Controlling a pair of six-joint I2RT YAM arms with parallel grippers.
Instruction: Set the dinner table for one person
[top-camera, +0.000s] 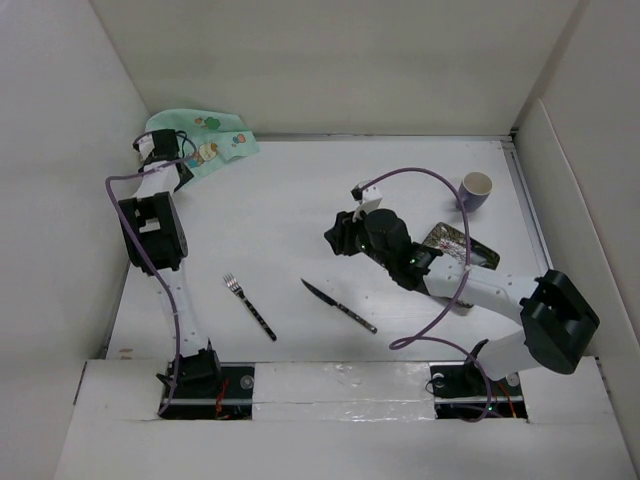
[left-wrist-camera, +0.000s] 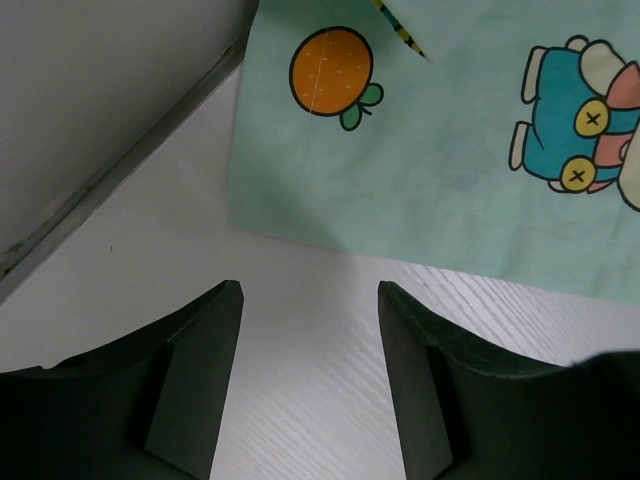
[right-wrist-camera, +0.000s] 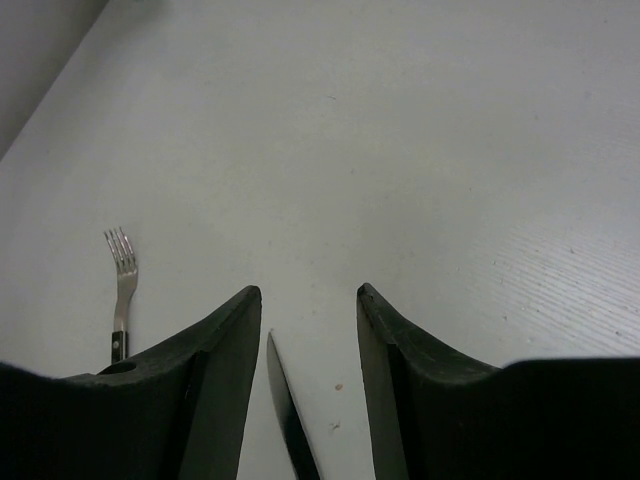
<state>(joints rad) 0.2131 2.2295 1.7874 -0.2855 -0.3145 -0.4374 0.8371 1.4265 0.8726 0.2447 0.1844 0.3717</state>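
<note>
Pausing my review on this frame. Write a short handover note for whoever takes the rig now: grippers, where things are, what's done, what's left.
The left gripper is open and empty, low over the dinner table at the edge of the placemat, which lies rumpled in the far left corner.
The right gripper is open and empty above mid-table.
The fork and knife lie apart near the front.
The cup stands far right, and a dark dish lies partly under the right arm.
Done: nothing set yet.
Probably left: placemat, dish, cutlery, cup.
</note>
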